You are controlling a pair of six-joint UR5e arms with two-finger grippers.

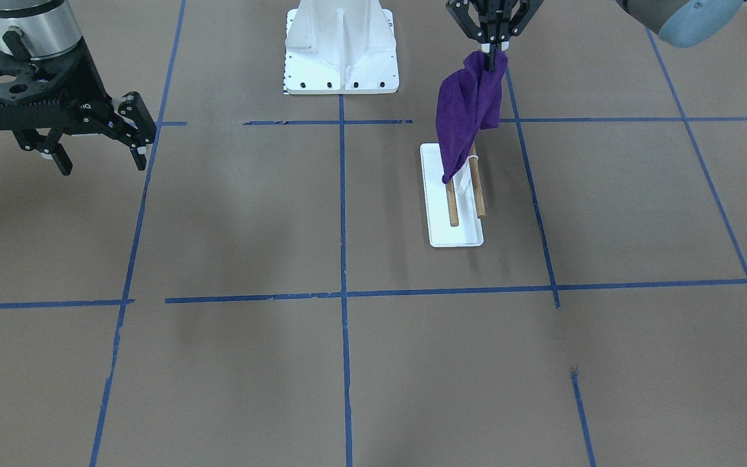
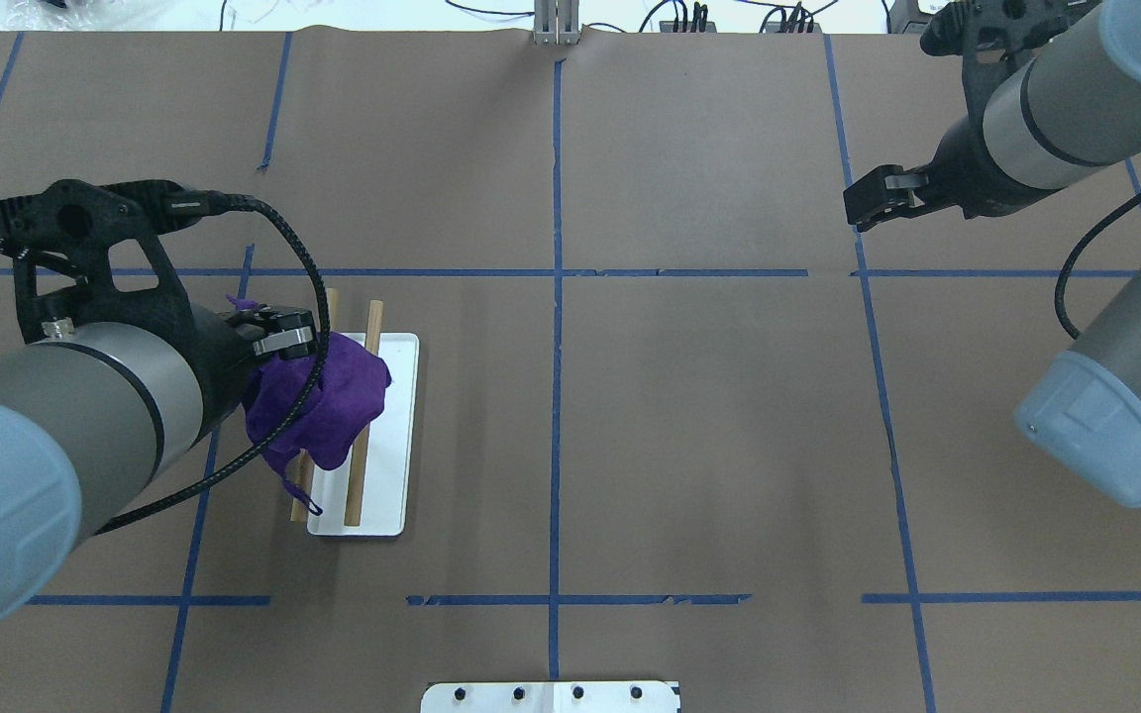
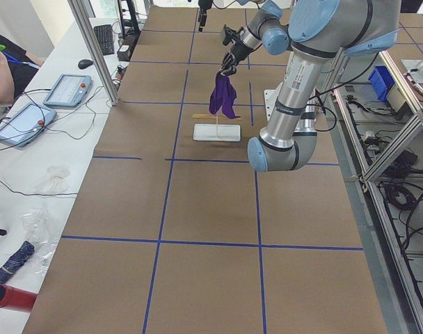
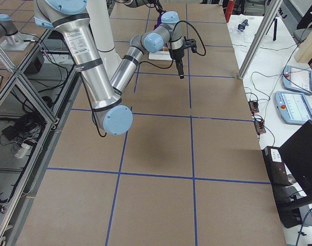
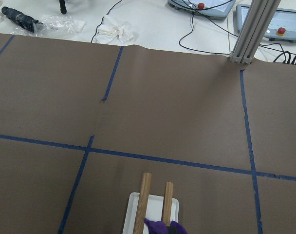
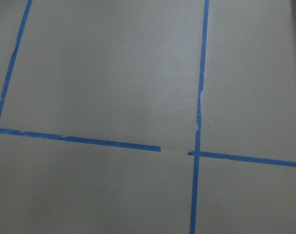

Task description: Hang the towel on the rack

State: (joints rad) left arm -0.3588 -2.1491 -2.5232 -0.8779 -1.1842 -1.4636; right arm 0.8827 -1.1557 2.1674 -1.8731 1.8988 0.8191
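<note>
1. Left gripper (image 1: pixel 491 59), at 9 o'clock of the table centre in the overhead view: jaws pinched tight on the top corner of the towel (image 2: pixel 328 406).
2. Towel: purple, bunched, hanging over the rack (image 2: pixel 394 436). Its lower end reaches the rods; whether it bears on them cannot be told.
3. Rack: upright, also at 9 o'clock; the rods' ends are uncovered.
4. Right gripper (image 1: pixel 102 165), at 2 o'clock: fingers spread wide, nothing held, well apart from the rack.
5. Finding: pick-up and carry appear complete. Draping across the rods and release remain outstanding.
</note>
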